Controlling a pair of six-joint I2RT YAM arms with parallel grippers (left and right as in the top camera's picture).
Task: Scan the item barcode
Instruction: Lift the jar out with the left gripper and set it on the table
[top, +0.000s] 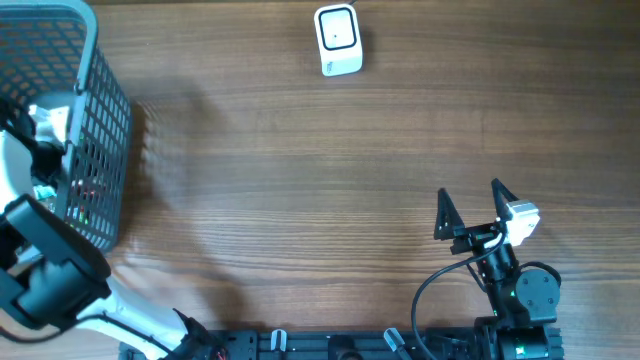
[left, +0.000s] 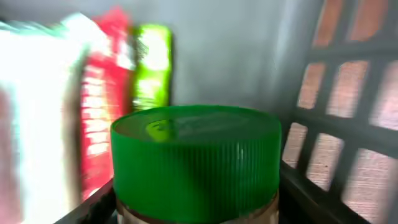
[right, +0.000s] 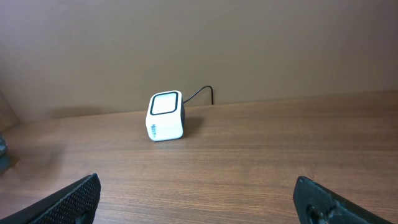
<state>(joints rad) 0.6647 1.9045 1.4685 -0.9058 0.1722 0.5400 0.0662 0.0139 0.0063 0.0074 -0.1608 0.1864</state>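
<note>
Green ribbed-lid jar (left: 196, 162) sits in the grey mesh basket (top: 100, 130) at the desk's left edge. The left claw (left: 196, 208) straddles it to fish it out, grip unclear. Right claw (top: 470, 210) hangs wide open, empty, facing the white cube scanner (top: 337, 40) — probably for a handoff.

The grey plastic mesh basket (top: 100, 150) stands at the left edge of the brown wooden table (top: 300, 180). The white cube-shaped barcode scanner (top: 338, 40) sits well apart from it at the far edge, near the middle. The black two-finger right gripper (top: 470, 192) is at the near right. Inside the basket, a green-lidded jar (left: 196, 162) stands beside a mesh wall, with a red packet (left: 102, 124) and a green packet (left: 151, 68) behind it.
</note>
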